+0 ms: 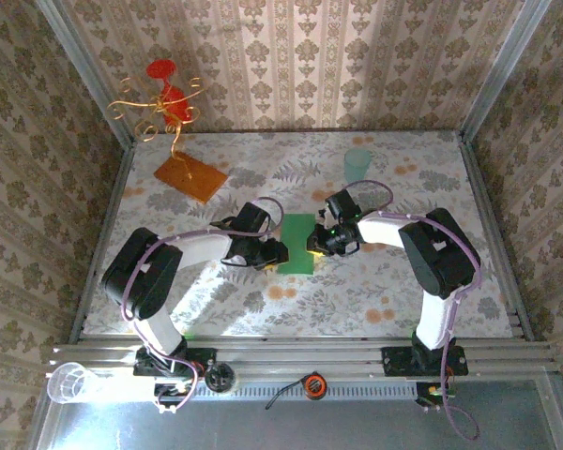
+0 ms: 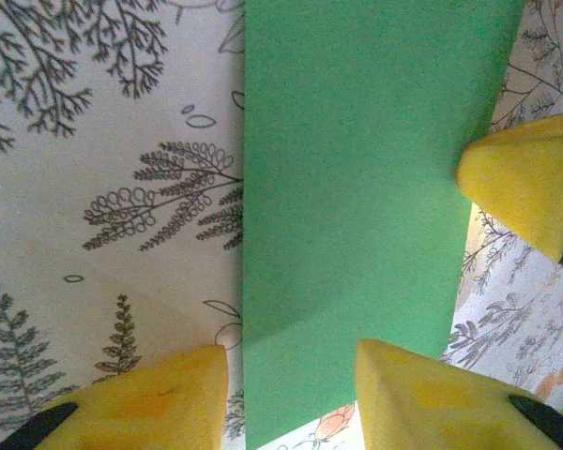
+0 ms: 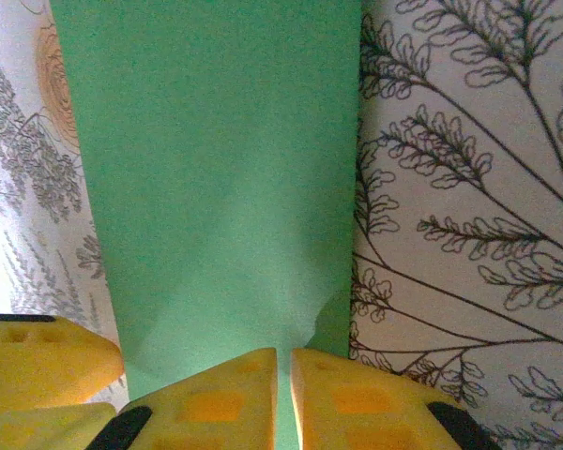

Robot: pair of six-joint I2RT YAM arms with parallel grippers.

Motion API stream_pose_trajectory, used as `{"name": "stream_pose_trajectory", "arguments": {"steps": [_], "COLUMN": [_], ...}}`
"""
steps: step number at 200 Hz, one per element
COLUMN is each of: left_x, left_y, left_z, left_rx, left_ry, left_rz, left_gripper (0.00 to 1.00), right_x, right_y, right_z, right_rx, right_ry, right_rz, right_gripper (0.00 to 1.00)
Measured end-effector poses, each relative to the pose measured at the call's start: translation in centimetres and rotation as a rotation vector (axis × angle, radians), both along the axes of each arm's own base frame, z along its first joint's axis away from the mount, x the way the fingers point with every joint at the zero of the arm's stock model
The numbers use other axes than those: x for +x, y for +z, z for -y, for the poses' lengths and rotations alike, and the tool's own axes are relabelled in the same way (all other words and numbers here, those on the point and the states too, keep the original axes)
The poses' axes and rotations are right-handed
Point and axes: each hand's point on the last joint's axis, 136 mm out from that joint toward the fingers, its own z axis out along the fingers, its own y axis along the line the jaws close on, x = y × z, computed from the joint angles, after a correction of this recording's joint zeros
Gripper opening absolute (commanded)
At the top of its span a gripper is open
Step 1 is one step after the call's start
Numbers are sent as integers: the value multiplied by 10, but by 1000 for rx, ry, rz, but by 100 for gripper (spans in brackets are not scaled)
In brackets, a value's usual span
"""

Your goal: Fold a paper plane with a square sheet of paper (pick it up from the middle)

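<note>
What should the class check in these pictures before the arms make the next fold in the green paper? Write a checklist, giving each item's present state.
1. Right gripper pinching the green paper: not ok, slightly open over the sheet.
2. Left gripper ready to grasp: ok, open over the paper.
3. Paper already a pointed dart: not ok, it is a plain rectangle.
4. Folded layers lined up: cannot tell.
5. Teal cup and orange board apart from the paper: ok.
</note>
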Motion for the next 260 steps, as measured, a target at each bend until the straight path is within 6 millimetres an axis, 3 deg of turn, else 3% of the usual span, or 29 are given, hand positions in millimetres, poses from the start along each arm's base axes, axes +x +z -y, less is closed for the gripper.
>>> {"name": "stream_pose_trajectory", "arguments": {"steps": [96,147,199,260], "left_x": [0,19,30,44], "left_y": [6,21,11,16], "left_z": [9,17,11,12], "left_rx": [-53,-160,-185,-234], "left_ry": [-10,32,89,107], "left_rz": [-7,8,-54,-84], "left_gripper": [37,35,29,22], "right_x": [1,1,1,1], "right_y": [1,0,0,1], "right_z": [-2,-2,-2,-2], "right_rx": [86,93,93,94], "right_ry": [-31,-32,-32,-32], "right_rz": [-30,-25,-25,-25], "right_gripper": [17,17,17,17]}}
